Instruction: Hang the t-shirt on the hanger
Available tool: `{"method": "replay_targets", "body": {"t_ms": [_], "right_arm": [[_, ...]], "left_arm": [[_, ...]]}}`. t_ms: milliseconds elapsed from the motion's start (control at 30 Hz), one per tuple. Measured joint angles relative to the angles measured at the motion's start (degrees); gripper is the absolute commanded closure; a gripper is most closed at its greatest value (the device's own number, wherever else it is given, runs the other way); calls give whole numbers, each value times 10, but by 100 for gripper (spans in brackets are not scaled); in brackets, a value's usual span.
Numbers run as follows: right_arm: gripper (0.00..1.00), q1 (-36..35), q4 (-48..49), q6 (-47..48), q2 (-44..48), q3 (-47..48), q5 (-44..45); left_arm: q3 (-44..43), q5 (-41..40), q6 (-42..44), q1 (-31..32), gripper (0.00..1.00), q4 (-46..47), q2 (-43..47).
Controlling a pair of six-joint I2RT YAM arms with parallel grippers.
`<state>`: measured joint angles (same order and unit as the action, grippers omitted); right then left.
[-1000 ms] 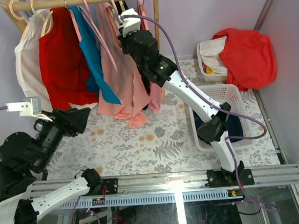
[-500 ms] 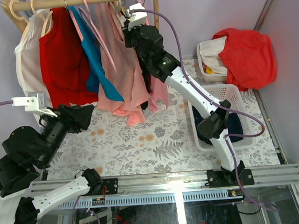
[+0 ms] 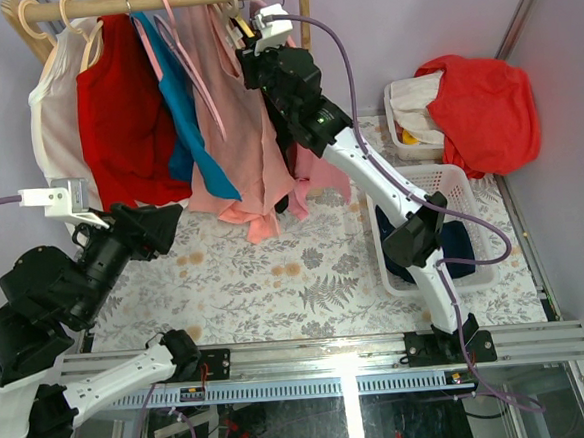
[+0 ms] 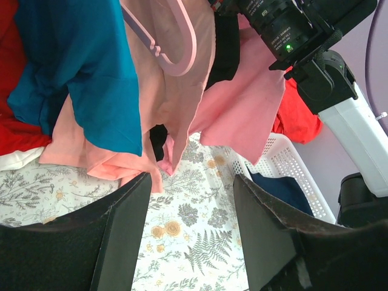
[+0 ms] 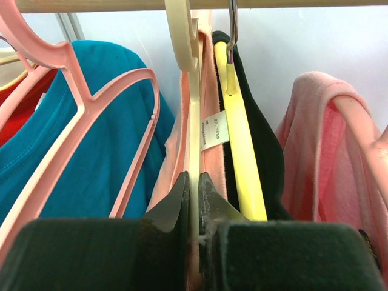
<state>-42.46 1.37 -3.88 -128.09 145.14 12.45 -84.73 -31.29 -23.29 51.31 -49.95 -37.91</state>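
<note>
The salmon t-shirt (image 3: 241, 132) hangs on the cream hanger (image 5: 193, 121), whose thick hook (image 5: 179, 30) curves up over the wooden rail (image 5: 91, 5). My right gripper (image 5: 194, 182) is shut on the hanger's neck just below the hook, up at the rail in the top view (image 3: 252, 43). Salmon cloth (image 5: 213, 167) and a white label lie against the hanger. My left gripper (image 3: 167, 223) is open and empty, low at the left, apart from the shirt. In its wrist view the gripper (image 4: 191, 182) points under the shirt's hem (image 4: 176, 91).
The rail also carries a thin pink hanger (image 5: 91, 103), a teal shirt (image 3: 178, 97), a red shirt (image 3: 119, 111), a yellow hanger with black cloth (image 5: 239, 133) and a paler pink top (image 5: 315, 157). A white basket (image 3: 420, 185) and a red-draped bin (image 3: 485, 105) stand at the right.
My right gripper has risen and moved right to the rail with the hanger and t-shirt. The shirt now hangs higher. My left arm has shifted slightly.
</note>
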Motion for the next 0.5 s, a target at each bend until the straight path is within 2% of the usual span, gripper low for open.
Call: {"method": "replay_targets", "body": {"t_ms": [500], "right_arm": [[100,0,6,-12,-4,1,-23]], "left_arm": [[0,4,-7,0,44,-3,0]]}}
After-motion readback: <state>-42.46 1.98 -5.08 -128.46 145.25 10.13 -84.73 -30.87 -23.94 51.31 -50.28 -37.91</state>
